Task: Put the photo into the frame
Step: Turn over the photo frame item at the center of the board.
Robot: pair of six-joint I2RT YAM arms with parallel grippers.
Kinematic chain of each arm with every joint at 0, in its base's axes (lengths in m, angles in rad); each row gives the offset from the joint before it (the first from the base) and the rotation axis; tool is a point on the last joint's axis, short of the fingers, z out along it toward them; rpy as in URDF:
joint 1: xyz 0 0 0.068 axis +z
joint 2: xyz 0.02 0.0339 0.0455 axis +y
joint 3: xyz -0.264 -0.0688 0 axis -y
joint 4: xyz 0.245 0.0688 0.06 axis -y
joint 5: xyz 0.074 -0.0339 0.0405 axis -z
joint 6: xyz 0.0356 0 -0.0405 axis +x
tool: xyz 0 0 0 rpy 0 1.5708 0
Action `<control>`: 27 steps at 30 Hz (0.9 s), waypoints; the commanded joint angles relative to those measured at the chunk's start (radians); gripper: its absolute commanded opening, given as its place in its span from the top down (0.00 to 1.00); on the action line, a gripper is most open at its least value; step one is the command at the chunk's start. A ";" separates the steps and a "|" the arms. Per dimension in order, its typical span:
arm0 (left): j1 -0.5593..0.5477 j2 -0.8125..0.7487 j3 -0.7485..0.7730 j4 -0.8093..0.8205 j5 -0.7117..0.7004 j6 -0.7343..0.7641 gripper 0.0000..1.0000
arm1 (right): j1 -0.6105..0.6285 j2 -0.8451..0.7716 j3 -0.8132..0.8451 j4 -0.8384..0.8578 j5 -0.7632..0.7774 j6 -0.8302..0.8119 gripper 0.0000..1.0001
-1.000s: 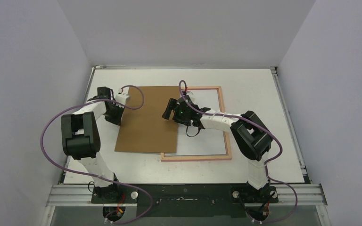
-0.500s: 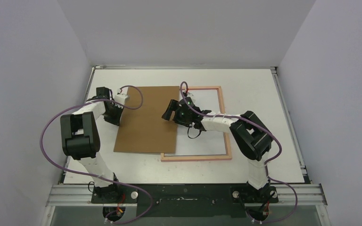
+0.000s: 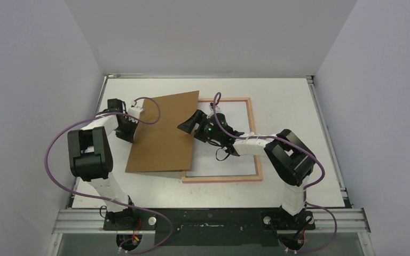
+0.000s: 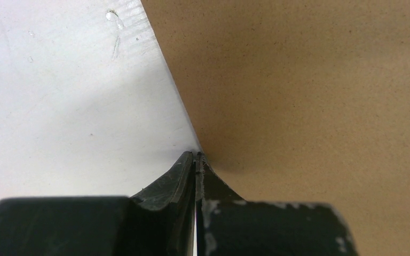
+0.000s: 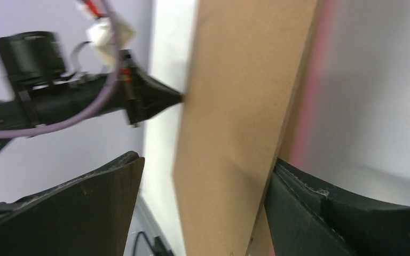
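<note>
Left gripper (image 4: 196, 156) is fully closed and holds nothing; the brown backing board (image 3: 163, 133) edge touches its tips. Right gripper (image 3: 188, 122) is wide open, the tilted board between its fingers.

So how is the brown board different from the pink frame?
The brown board is solid; the pink frame is just thin rails around a pale middle. The board is tipped up between the open jaws of the right gripper; the frame lies flat, ungripped. Both are rectangles of similar size.

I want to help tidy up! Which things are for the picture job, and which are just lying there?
For the job: frame, brown board, left gripper touching it, right gripper around its edge.
Lying about: nothing else; photo not seen.
</note>
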 commanded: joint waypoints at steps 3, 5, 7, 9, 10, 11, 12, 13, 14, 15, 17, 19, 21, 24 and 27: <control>-0.019 0.002 -0.022 -0.080 0.101 -0.013 1.00 | 0.041 -0.047 0.020 0.350 -0.127 0.099 0.21; -0.018 -0.002 -0.022 -0.083 0.103 -0.012 1.00 | 0.046 -0.049 0.049 0.276 -0.112 0.065 0.25; -0.017 -0.007 -0.018 -0.089 0.108 -0.013 1.00 | 0.054 -0.058 0.092 0.144 -0.077 -0.009 0.32; -0.015 -0.013 -0.011 -0.100 0.116 -0.018 1.00 | 0.059 -0.068 0.137 0.010 -0.033 -0.064 0.43; -0.013 -0.017 -0.008 -0.106 0.123 -0.021 1.00 | 0.059 -0.072 0.156 -0.049 -0.011 -0.084 0.49; -0.012 -0.021 -0.005 -0.113 0.129 -0.024 1.00 | 0.060 -0.076 0.174 -0.103 0.010 -0.103 0.54; -0.010 -0.028 -0.002 -0.119 0.131 -0.026 1.00 | 0.062 -0.082 0.192 -0.166 0.036 -0.123 0.58; -0.009 -0.035 0.001 -0.126 0.138 -0.029 1.00 | 0.064 -0.086 0.208 -0.211 0.061 -0.145 0.64; -0.005 -0.042 0.005 -0.135 0.151 -0.030 1.00 | 0.065 -0.089 0.224 -0.240 0.079 -0.161 0.70; 0.000 -0.051 0.009 -0.145 0.164 -0.030 1.00 | 0.066 -0.091 0.234 -0.261 0.091 -0.170 0.74; 0.013 -0.065 0.024 -0.173 0.193 -0.032 1.00 | 0.067 -0.094 0.248 -0.274 0.096 -0.186 0.79; 0.028 -0.075 0.053 -0.220 0.216 -0.030 1.00 | 0.072 -0.097 0.270 -0.283 0.101 -0.210 0.84; 0.050 -0.082 0.110 -0.288 0.247 -0.022 1.00 | 0.081 -0.100 0.296 -0.293 0.114 -0.243 0.91; 0.101 -0.109 0.204 -0.401 0.316 -0.002 1.00 | 0.088 -0.101 0.333 -0.306 0.117 -0.282 0.95; 0.148 -0.141 0.306 -0.523 0.384 0.013 0.76 | 0.087 -0.100 0.370 -0.313 0.107 -0.287 0.95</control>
